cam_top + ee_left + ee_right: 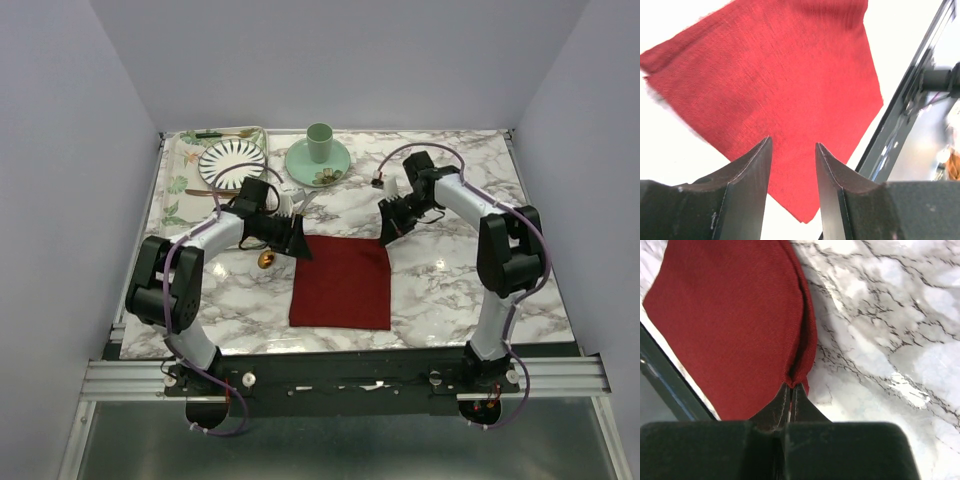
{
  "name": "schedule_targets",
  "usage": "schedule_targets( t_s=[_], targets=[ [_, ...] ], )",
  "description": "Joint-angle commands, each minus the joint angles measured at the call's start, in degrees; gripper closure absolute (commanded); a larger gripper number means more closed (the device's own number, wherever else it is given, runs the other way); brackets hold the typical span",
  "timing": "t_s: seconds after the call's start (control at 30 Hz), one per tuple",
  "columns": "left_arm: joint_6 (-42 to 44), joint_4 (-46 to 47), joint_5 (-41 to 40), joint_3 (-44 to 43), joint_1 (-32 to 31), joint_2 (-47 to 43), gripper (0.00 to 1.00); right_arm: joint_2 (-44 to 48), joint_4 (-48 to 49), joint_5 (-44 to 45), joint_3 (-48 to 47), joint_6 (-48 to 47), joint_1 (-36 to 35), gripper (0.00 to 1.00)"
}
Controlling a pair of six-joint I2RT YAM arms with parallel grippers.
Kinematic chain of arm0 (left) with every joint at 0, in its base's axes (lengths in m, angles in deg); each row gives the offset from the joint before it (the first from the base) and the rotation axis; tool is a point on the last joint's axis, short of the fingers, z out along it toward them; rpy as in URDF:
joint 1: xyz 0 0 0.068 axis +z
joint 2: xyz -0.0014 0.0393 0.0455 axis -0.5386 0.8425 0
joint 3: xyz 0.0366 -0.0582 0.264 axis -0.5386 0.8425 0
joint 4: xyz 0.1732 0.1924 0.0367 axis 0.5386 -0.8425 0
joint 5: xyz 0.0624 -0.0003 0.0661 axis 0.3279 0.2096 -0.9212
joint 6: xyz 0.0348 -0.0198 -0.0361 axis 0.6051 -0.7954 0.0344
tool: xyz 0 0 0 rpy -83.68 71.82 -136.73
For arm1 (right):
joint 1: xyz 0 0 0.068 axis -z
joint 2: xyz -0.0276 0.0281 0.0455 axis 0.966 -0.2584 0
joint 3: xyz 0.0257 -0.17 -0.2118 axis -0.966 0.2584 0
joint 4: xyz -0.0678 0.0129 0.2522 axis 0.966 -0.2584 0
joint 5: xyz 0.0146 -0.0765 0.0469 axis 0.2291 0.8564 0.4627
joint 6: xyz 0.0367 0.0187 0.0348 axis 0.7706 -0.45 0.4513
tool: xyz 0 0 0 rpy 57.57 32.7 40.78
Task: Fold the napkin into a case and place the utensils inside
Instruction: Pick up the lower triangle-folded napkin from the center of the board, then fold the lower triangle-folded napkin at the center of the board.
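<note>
The dark red napkin [340, 282] lies flat as a square on the marble table. My right gripper [385, 236] is at its far right corner and is shut on a pinched fold of the cloth [799, 371], which bunches up along that edge. My left gripper [300, 244] is at the far left corner, open, with the napkin [780, 80] lying below and between its fingers [752, 165]. The small gold spoon [266, 260] lies on the table just left of the napkin, beside the left gripper. I cannot make out the silver knife.
A leaf-patterned tray [178, 185] at the back left holds a striped plate [232, 160], a green-handled utensil [215, 133] and a brown-gold utensil [200, 192]. A green cup [318, 142] stands on a saucer [340, 165] at the back centre. The metal frame rail [900, 115] runs along the near edge.
</note>
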Motion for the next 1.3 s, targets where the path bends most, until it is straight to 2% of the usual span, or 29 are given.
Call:
schedule_targets(
  t_s=[0.0, 0.03, 0.13, 0.37, 0.47, 0.57, 0.6, 0.67, 0.7, 0.73, 0.8, 0.9, 0.93, 0.97, 1.1, 1.2, 1.27],
  targets=[
    [-13.84, 15.97, 3.61, 5.84, 3.2, -4.63, 0.52, 5.43, 3.81, 3.85, 4.15, -9.45, -3.27, 0.99],
    [-17.51, 18.02, 3.52, 6.72, 3.91, -5.17, 0.53, 6.05, 4.34, 4.73, 4.68, -10.6, -3.89, 0.99],
    [-20.97, 21.82, 2.64, 8.14, 5.67, -6.14, 0.54, 8.51, 6.27, 5.87, 7.32, -15.35, -6.09, 0.99],
    [-21.15, 21.91, 0.18, 8.49, 7.43, -7.19, 0.55, 13.43, 9.7, 7.37, 12.41, -27.91, -11.89, 0.99],
    [-21.95, 23.31, -0.87, 9.19, 9.1, -8.24, 0.55, 18.08, 11.81, 7.02, 17.24, -36.52, -14.44, 0.99],
    [-20.11, 23.05, -1.4, 9.19, 10.42, -9.47, 0.55, 24.56, 14.96, 5.8, 25.06, -48.64, -16.9, 0.99],
    [-18.97, 22.27, -1.49, 9.1, 10.68, -10.26, 0.55, 26.17, 16.19, 5.36, 27.86, -55.2, -17.69, 0.99],
    [-12.75, 20.17, -1.76, 8.06, 11.03, -11.14, 0.53, 29.51, 17.87, 4.04, 34.46, -62.78, -18.13, 0.99],
    [-9.67, 17.37, -1.58, 7.44, 10.95, -12.1, 0.53, 32.04, 18.31, 3.69, 36.31, -69.87, -18.31, 0.99],
    [-2.85, 15.77, -1.49, 6.82, 10.95, -12.46, 0.52, 32.94, 18.58, 3.33, 38.07, -73.16, -18.22, 0.99],
    [4.56, 10.0, -1.06, 4.89, 10.86, -13.25, 0.5, 34.78, 18.93, 3.51, 42.56, -81.84, -18.31, 0.99],
    [27.3, 1.46, -0.09, 1.9, 9.72, -13.69, 0.47, 35.85, 19.2, 3.86, 46.43, -89.33, -18.31, 0.99],
    [32.41, -3.7, -0.09, 1.37, 9.19, -13.78, 0.47, 36.11, 19.63, 4.12, 47.13, -90.75, -18.22, 0.99],
    [42.73, -6.19, -0.43, 0.59, 8.67, -13.87, 0.46, 36.11, 19.9, 4.3, 47.66, -91.99, -18.22, 0.99],
    [57.55, -13.41, -3.86, -1.18, 4.72, -13.0, 0.46, 35.06, 20.25, 4.91, 47.93, -92.8, -18.31, 0.99],
    [64.08, -16.58, -5.79, -1.79, 0.41, -12.47, 0.46, 34.88, 20.16, 5.0, 47.41, -91.92, -18.22, 0.99],
    [65.15, -16.85, -7.29, -1.62, -2.57, -12.03, 0.47, 35.14, 20.16, 5.18, 47.14, -91.74, -18.22, 0.99]
  ],
)
